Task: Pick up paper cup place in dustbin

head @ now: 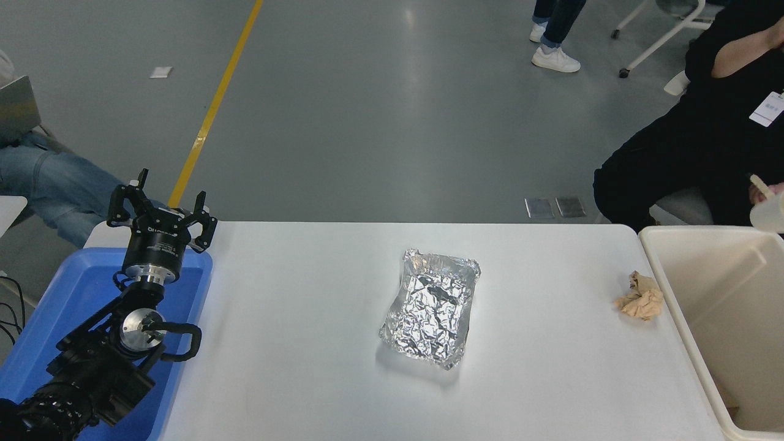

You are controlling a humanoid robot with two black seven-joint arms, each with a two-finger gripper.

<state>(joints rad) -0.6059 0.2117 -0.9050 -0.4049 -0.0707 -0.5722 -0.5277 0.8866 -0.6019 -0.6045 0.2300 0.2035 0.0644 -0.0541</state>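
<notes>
The paper cup (769, 212) shows only partly at the far right edge, tilted, just above the far rim of the dustbin (674, 288). A person's hand (761, 191) is right by the cup; what holds it is cut off by the picture's edge. The dustbin is a large cream-white tub standing off the table's right end, its inside mostly bare. My left gripper (162, 209) is parked at the lower left over the blue tray (73, 294), fingers spread open and empty. My right arm and gripper are out of view.
A crinkled silver foil tray (432, 309) lies at the table's middle. A crumpled tan paper wad (640, 297) lies near the table's right edge beside the dustbin. A person in black sits at the far right; another in jeans sits at the far left.
</notes>
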